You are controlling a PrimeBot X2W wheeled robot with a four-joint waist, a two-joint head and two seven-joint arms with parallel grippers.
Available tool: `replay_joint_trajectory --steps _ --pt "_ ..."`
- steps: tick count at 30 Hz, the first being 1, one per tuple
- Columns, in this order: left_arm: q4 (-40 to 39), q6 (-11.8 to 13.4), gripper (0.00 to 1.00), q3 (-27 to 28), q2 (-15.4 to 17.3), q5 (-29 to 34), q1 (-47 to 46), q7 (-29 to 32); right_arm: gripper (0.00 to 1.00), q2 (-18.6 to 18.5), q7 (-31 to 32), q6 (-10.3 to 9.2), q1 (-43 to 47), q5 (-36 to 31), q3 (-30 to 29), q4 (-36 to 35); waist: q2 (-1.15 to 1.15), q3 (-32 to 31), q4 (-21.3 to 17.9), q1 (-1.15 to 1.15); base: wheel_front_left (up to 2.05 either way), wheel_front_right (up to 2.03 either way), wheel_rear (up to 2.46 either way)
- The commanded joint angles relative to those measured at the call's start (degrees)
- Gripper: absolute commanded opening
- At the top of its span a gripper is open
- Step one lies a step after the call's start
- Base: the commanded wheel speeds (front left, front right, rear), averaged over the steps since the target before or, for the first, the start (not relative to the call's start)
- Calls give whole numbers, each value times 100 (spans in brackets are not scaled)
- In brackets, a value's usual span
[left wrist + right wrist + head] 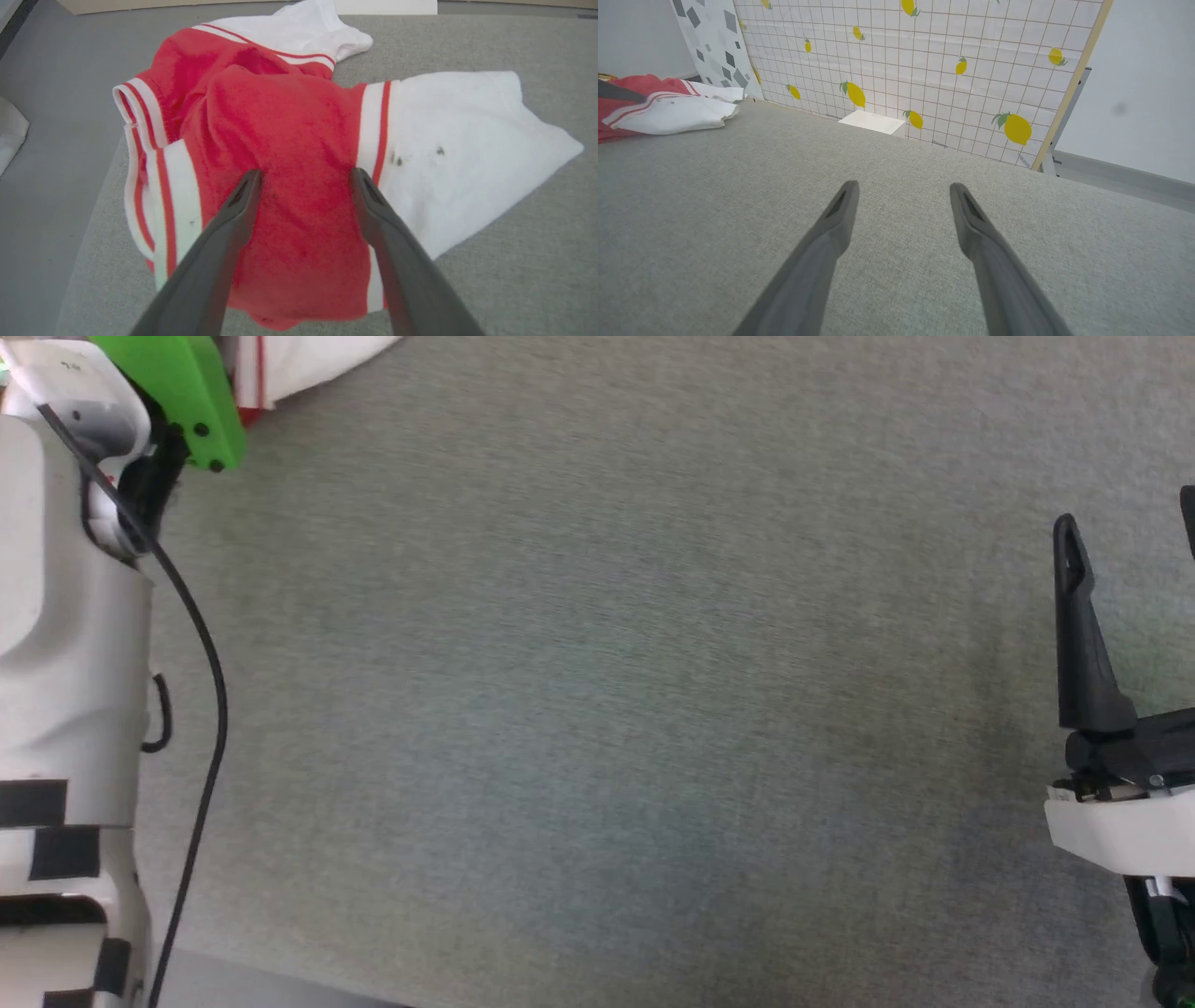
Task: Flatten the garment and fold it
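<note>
Red soft jersey shirt with white sleeves (289,121) is lying crumpled on grey fabric surface (514,280); likely handling light and limp. Left gripper (306,173), hovering over the shirt's red middle, and right gripper (903,187), well apart from it, are both sitting spread. Pinching the striped hem (140,112) is looking like the best hold.

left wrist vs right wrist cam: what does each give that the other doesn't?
Left wrist: the crumpled garment close up, red body bunched, both white sleeves and striped trim, left end effector open over it. Right wrist: lemon-print grid panel, right end effector open over bare grey surface. Shared: the garment, at the right wrist view's far left, and that grey surface.
</note>
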Motion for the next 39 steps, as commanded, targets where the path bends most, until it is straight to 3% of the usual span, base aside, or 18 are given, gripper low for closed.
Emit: replay_joint_trajectory --steps 1,5,6,7,17,27,31,39 --pt "31 61 100 -18 88 48 -49 63 100 -19 19 -9 -107 34 -3 -51 0 217 -202 -1 0 0 0" --pt "158 124 97 -55 166 44 64 390 100 -39 44 -9 -133 67 -23 -89 0 307 -239 -1 0 0 0" --pt "174 107 11 -76 192 44 90 453 100 -41 50 -9 -142 71 -31 -95 0 326 -240 -1 0 0 0" --pt "164 110 0 -92 234 76 98 433 100 -41 53 -9 -154 75 -36 -98 0 341 -241 -1 0 0 0" --pt "74 182 0 100 692 169 7 -334 100 156 -221 -9 -286 165 -45 261 0 -201 -318 -1 0 0 0" --pt "-305 44 0 106 935 194 -321 -771 100 457 -615 -9 -136 179 -282 846 0 -1464 -514 -1 0 0 0" --pt "-632 -159 0 -143 788 140 -580 -745 100 594 -766 -9 172 193 -554 1184 0 -2336 -675 -1 0 0 0" --pt "-1151 -329 0 -635 139 -194 -892 -359 100 643 -844 -9 591 367 -965 1413 0 -3209 -892 -1 0 0 0"
